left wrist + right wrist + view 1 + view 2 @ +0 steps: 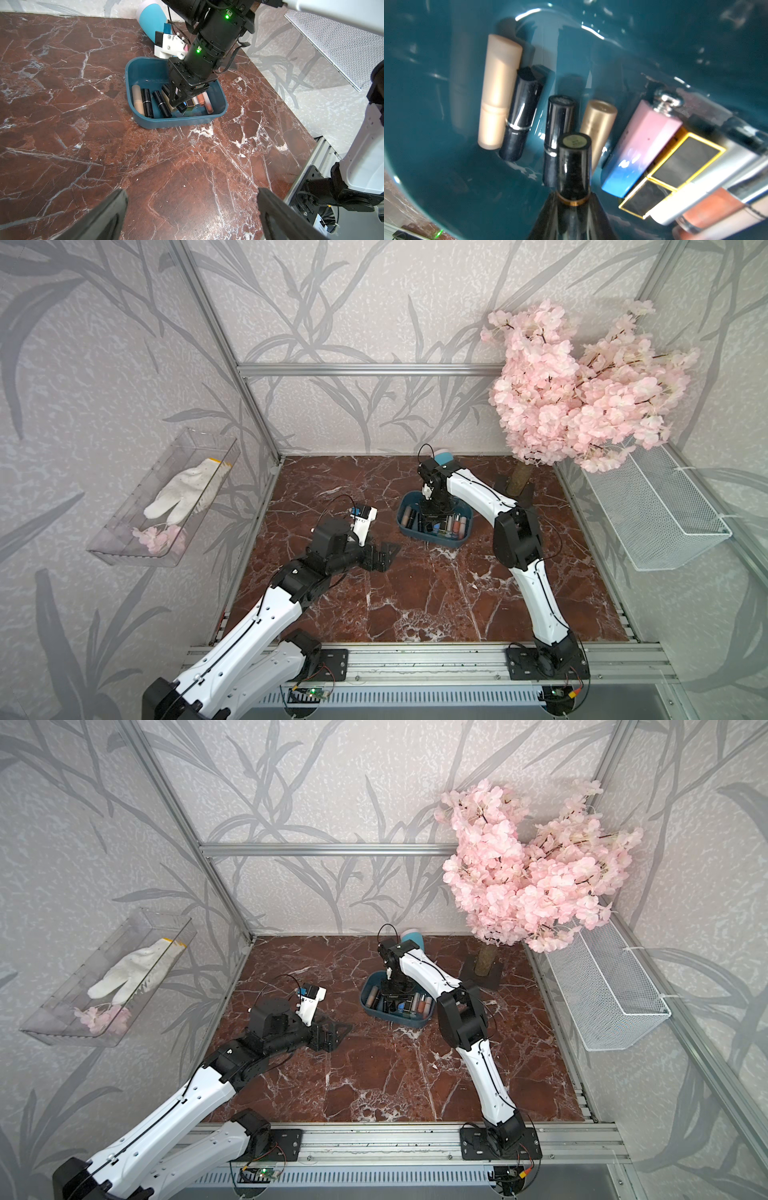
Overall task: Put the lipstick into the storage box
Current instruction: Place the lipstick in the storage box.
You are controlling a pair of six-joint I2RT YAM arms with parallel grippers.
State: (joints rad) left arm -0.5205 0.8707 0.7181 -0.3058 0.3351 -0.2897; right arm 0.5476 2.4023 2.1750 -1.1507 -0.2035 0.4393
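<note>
Now the right claw (177, 102) pinches a glossy black, gold-banded lipstick (574, 166) low inside the storage box (178, 122), clear of its walls, above other tubes (500, 93); left claw (192, 194) gapes wide over open bench (145, 166).

We are examining a worktop (436, 605) with a red-brown marble pattern and white veining, framed by aluminium rails. The storage box (451, 542), a dark teal tub with rounded corners, is sitting flat on it towards the rear centre. Just behind the box, near the back wall, a light-blue cup (444, 458) with a pale rim is lying on its side. In the rear right corner, a dark square base (525, 497) is standing on the surface, well apart from the box. In the left wrist view we are noting small white specks (137, 179) lying on the bare surface.
</note>
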